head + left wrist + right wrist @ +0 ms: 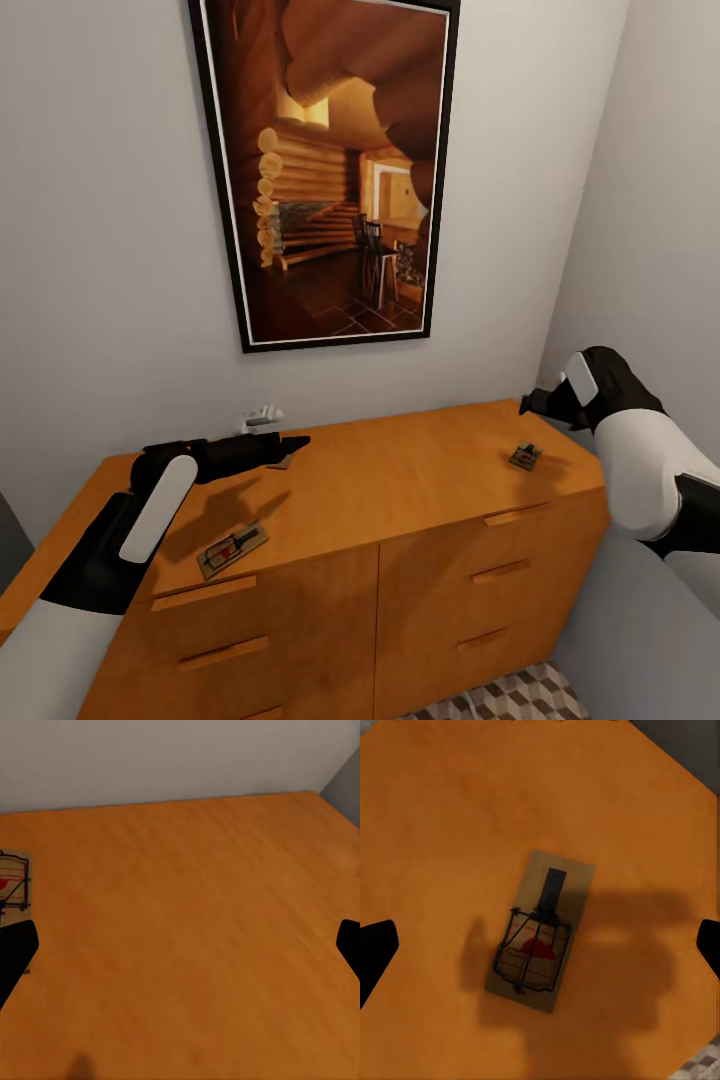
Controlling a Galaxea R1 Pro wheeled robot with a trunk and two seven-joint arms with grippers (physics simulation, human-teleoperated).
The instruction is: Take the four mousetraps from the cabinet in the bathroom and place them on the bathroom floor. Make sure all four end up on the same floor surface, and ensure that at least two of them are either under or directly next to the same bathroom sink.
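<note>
Mousetraps lie on top of the cabinet [400,520], the low orange-brown one with bar handles under a big framed picture [330,170]. One mousetrap [232,548] sits near the front edge of the cabinet, on the robot's left side. Another mousetrap [525,456] sits near the cabinet's right end. A third small one [283,461] may lie near the back of the cabinet top, just at the tip of the left tool [290,441], but it is too hidden to be sure.

The left tool hangs low over the cabinet top with its fingers spread wide and nothing between them. The right tool [527,404] hangs above the right end of the cabinet, right over its mousetrap [540,931], also spread wide and holding nothing.

Each trap looks like a thin, stiff, light wood board with a wire frame and a red patch on top. It should be hard to lift but easy to slide, since it is so flat. Best to pinch it across its two long edges, away from the wire

A bit of the cube-pattern floor [520,695] peeks out below the cabinet
</note>
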